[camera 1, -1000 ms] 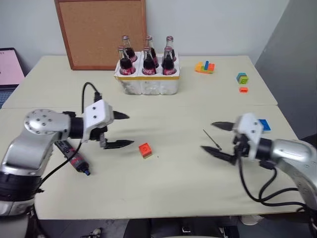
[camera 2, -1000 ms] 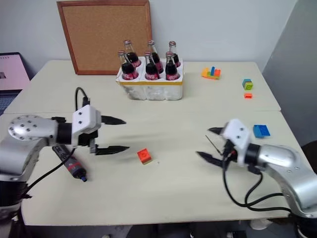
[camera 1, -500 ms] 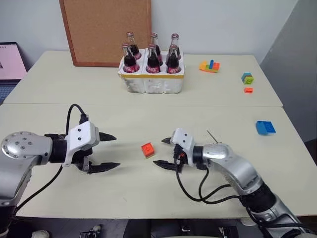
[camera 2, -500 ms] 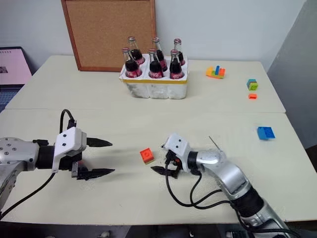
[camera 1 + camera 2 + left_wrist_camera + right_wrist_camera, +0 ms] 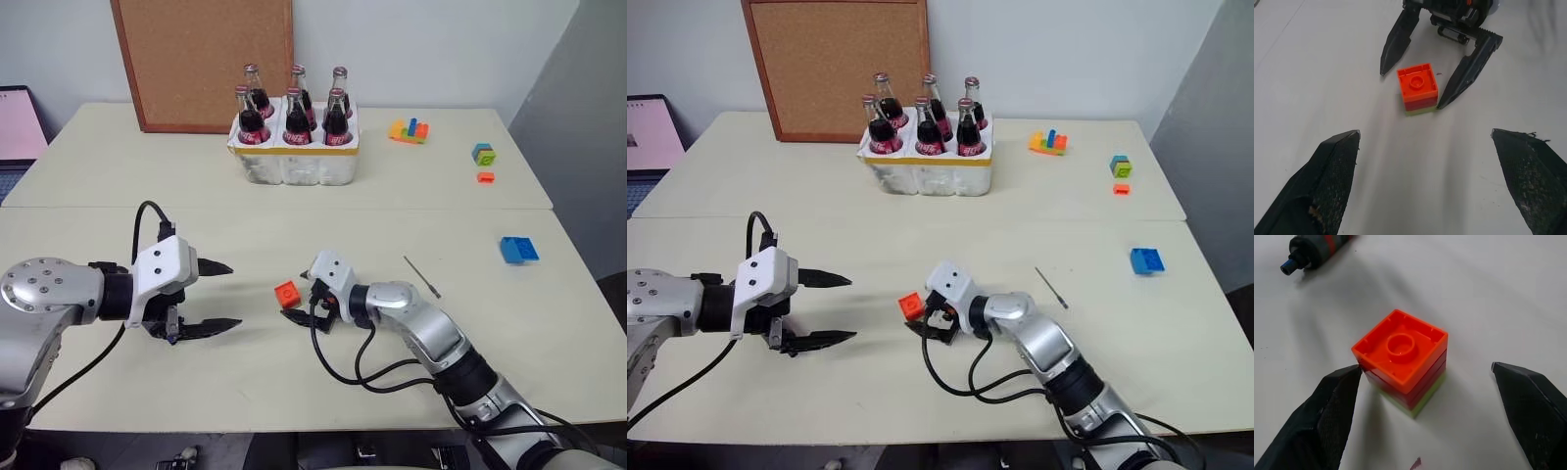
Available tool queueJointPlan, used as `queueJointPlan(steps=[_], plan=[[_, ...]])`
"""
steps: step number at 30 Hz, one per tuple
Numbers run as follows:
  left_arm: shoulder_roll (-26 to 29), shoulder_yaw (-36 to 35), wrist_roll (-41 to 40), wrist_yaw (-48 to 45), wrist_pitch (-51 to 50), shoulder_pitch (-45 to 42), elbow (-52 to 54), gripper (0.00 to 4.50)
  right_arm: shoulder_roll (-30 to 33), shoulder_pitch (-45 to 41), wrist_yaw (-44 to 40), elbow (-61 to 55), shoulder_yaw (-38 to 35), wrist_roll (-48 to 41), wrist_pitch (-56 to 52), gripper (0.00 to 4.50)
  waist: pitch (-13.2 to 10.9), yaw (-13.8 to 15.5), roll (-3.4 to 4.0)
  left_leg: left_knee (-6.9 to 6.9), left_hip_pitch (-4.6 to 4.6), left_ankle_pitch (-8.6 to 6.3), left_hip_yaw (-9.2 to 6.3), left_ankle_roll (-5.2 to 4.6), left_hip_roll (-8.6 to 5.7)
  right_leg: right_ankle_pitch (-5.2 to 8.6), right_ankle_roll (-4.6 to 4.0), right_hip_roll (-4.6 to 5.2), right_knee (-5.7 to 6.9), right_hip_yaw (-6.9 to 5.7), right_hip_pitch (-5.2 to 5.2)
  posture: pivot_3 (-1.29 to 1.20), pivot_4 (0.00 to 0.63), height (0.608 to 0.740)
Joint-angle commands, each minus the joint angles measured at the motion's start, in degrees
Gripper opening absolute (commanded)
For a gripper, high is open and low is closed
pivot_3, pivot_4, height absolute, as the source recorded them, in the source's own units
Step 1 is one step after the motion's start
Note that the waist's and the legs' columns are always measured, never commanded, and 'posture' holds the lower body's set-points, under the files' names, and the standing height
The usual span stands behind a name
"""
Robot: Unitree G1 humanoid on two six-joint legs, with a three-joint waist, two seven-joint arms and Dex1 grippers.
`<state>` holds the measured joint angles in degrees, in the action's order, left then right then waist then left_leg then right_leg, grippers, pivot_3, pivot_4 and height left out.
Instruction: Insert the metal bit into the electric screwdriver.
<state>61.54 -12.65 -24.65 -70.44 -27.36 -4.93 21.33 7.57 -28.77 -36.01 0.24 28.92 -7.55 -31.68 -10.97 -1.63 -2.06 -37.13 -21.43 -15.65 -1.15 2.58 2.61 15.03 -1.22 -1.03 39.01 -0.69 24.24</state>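
Right wrist view: the right gripper [image 5: 1427, 396] has its jaws spread wide around the orange brick [image 5: 1400, 357], one finger [image 5: 1337, 406] at the brick's edge, the other well clear. It holds nothing. The screwdriver [image 5: 1315, 248] lies on the table [image 5: 1508, 293] beyond the brick, cut off by the frame, only its bluish tip and red band visible.

In the left eye view the metal bit [image 5: 421, 276] lies flat on the table, well apart from the right gripper and behind its elbow side. The left gripper [image 5: 227, 296] hangs open and empty well above the table, facing the brick.

Risks (judgement only): the right gripper is lined up on the brick, not the bit, so closing here would grab the brick. A nudge could also slide the brick away. The bit is thin and flat on the surface, likely hard to pinch and easy to roll.

Hard to see: in the head views the screwdriver seems hidden by the left arm; can't tell its exact lie. Finger contact with the brick is unclear.
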Motion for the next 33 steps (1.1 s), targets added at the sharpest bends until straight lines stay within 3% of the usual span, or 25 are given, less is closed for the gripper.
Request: queueJointPlan(steps=[1, 10, 14, 22, 27, 33], plan=[[0.7, 0.1, -0.6, 0.3, -0.2, -0.9, 1.1, 4.50, -1.8, -1.2, 0.4, 0.4, -0.6, 0.8, 2.1, 4.09, 0.0, 0.0, 0.00, 0.00, 0.00, 0.00, 0.00, 0.00, 0.00, 0.00, 0.00, 0.00, 0.00, 0.00, 0.00, 0.00, 0.150, 0.740], [0.0, 0.8, -0.6, 0.4, 0.6, -1.2, 0.8, 4.50, -0.7, 0.5, -0.8, -3.3, -1.5, 1.3, 2.0, 2.12, 0.0, 0.0, 0.00, 0.00, 0.01, 0.00, 0.00, 0.00, 0.01, 0.00, 0.00, 0.01, 0.01, 0.00, 0.00, 0.00, 0.150, 0.740], [-2.0, 3.0, -1.1, 1.2, 0.9, -3.5, 1.2, 4.50, 2.1, 1.6, 0.1, -8.8, -4.9, 1.0, 0.1, 2.11, 0.0, 0.1, 0.00, -0.01, 0.00, 0.00, -0.01, 0.00, 0.00, 0.00, 0.00, 0.01, 0.00, -0.01, -0.01, 0.00, 0.150, 0.740], [-13.7, 15.4, -1.7, 3.9, -0.2, -15.9, 1.4, 4.50, 16.0, 10.4, 5.6, -21.5, -24.6, 1.5, -5.7, 2.11, 0.0, 1.8, -0.03, -0.25, -0.18, 0.00, 0.02, 0.00, -0.22, -0.02, 0.04, 0.11, -0.05, -0.02, -0.08, 0.00, 0.150, 0.740], [-21.3, 21.0, 0.5, 6.5, 1.6, -20.7, -1.1, 4.50, 19.2, 11.3, 10.6, -16.0, -32.5, 2.9, -4.1, 2.11, 0.0, 1.1, -0.02, -0.75, -0.35, -0.02, 0.07, -0.02, -0.39, -0.10, 0.08, 0.11, 0.02, 0.10, -0.09, 0.00, 0.150, 0.740], [-32.0, 26.2, 4.2, 10.3, 5.7, -27.0, -7.5, 4.50, 20.4, 2.5, 18.1, 3.1, -39.3, 4.0, 0.5, 2.11, 0.0, 0.6, 0.01, -0.78, -0.32, -0.01, 0.08, -0.03, -0.32, -0.33, -0.12, 0.00, 0.11, 0.08, -0.11, 0.00, 0.150, 0.740]])
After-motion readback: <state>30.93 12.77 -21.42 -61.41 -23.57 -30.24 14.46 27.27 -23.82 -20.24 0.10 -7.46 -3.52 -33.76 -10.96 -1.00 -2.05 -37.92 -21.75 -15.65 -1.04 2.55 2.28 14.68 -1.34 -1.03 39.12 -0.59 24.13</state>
